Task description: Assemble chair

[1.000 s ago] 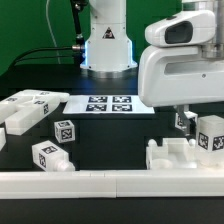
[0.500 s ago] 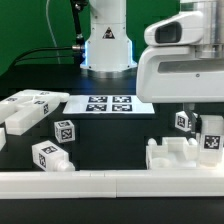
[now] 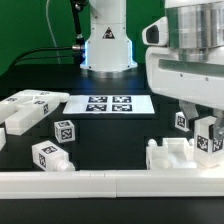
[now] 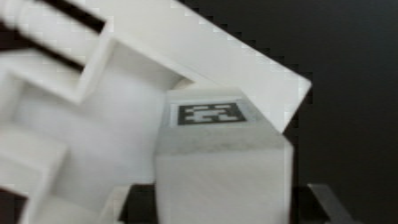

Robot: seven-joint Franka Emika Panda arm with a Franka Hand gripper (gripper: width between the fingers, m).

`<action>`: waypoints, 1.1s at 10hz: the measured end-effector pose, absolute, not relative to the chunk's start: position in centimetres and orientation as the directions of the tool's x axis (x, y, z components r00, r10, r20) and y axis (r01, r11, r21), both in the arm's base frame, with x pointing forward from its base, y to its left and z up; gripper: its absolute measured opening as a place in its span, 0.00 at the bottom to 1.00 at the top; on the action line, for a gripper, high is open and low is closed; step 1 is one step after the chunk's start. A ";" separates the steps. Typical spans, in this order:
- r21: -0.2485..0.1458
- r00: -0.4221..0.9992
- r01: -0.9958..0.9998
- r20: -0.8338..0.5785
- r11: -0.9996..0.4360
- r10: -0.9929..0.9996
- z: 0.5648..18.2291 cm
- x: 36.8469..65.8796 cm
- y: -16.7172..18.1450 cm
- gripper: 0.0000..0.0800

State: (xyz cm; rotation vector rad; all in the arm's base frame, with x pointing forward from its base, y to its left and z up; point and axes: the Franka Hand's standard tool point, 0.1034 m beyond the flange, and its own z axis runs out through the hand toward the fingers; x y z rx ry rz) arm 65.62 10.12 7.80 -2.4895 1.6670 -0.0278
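White plastic chair leg, clamped upright in the end effector, near the chair panel on the desk, exterior view's right. Grip firmly, turn in place, avoid tilting.

The arm's base stands upright just behind the marker board. Its bulky white wrist hangs low at the exterior view's right of that board, with the hand pointing straight down. The gripper sits below the wrist, nearer the camera than the board, its two dark fingers pressed against the sides of a tagged chair part that stands between them.
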 end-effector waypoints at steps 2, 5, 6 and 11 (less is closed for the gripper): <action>-0.125 0.354 -0.931 -0.072 -0.344 -0.933 7.9 65.7 10.2 0.46; -0.051 0.649 -0.761 -0.047 -0.647 -0.759 7.9 64.6 11.3 0.75; -0.029 0.797 -0.603 -0.070 -0.797 -0.600 8.3 64.8 11.2 0.80; -0.031 0.972 -0.233 -0.013 -0.972 -0.233 8.3 65.4 11.0 0.81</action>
